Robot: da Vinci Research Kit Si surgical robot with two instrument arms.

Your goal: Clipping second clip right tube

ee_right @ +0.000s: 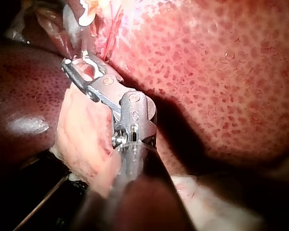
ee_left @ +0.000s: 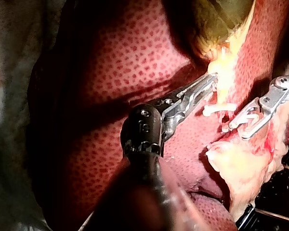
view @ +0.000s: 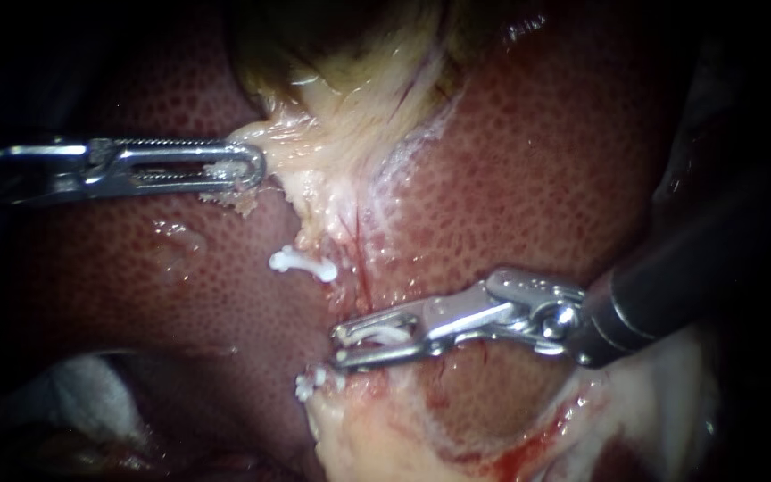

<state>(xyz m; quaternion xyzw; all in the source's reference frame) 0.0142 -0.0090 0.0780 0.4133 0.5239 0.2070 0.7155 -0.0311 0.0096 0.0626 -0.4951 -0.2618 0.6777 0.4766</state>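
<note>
Endoscope view: the jaws of our right instrument point(view: 341, 344) held an open white clip point(view: 378, 333) between them, at the thin reddish tube point(view: 360, 272) running from the pale tissue point(view: 314, 170) toward the near fat point(view: 377, 437). We judged the tube soft, slick and easily torn, best taken squarely across its bare stretch. Farther left, the jaws of our left instrument point(view: 256, 168) were clamped on that pale tissue.

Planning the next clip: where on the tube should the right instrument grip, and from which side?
Probably the bare tube below the upper clip, from the right: it runs upright in the endoscope view, so the right instrument's jaws cross it squarely.
</note>
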